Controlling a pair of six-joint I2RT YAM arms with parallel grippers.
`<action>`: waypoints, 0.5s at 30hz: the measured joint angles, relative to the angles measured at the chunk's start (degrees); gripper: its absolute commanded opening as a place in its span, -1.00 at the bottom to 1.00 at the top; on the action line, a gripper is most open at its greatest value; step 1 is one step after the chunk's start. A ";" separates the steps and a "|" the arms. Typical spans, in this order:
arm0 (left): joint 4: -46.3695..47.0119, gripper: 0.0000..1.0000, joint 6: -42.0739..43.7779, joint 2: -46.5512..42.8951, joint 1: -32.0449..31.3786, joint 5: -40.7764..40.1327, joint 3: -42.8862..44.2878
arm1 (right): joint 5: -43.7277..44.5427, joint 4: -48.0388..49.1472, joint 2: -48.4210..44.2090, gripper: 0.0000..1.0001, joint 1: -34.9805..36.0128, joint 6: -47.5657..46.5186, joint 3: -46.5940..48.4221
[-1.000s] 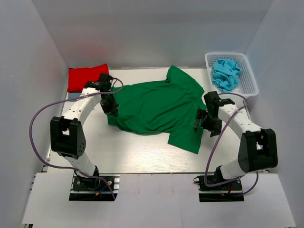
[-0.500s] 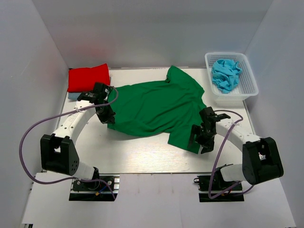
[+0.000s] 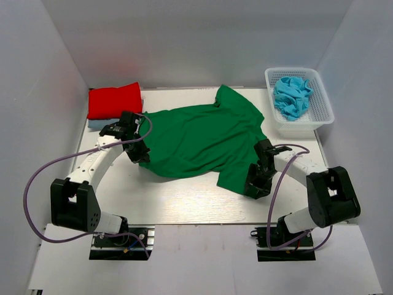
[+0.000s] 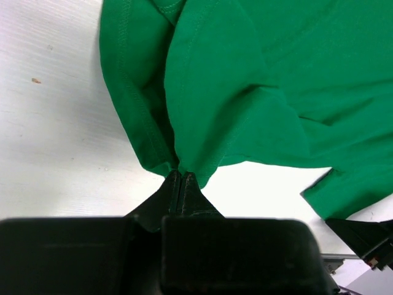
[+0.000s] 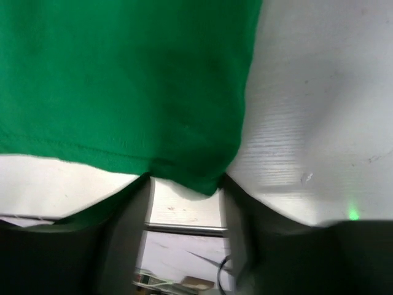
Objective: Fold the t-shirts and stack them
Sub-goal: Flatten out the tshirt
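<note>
From above, the green shirt [image 3: 202, 138] lies spread and rumpled across the middle of the tabletop [image 3: 178, 206]. Left wrist: the left jaws are clenched on its hem. Right wrist: the right jaws are released, its corner between them.

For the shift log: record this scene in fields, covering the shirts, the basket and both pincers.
green t-shirt: spread mid-table, not folded
red t-shirt: folded, far left corner
turquoise t-shirts: bunched inside the white basket, far right
left pincer: shut on the green t-shirt's left edge
right pincer: open, fingers either side of the green t-shirt's near right corner
</note>
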 measured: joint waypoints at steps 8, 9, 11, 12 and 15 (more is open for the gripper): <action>0.87 -1.00 0.00 0.00 0.00 0.76 -0.02 | 1.68 -0.07 1.70 -1.00 0.00 2.32 0.87; 0.81 -1.00 0.02 -0.04 0.00 0.74 0.00 | 2.56 -0.13 1.57 -1.00 0.09 2.25 1.18; 0.33 -1.00 0.02 -0.20 0.00 0.42 0.37 | 4.96 -0.11 0.74 -1.00 0.11 1.57 2.64; -0.24 -1.00 0.07 -0.39 0.00 0.13 0.90 | 6.43 -0.57 -0.15 -1.00 0.11 0.98 4.33; -0.79 -1.00 0.24 -2.05 0.00 -0.83 3.23 | 10.32 -0.42 -3.72 -1.00 0.11 -0.72 11.72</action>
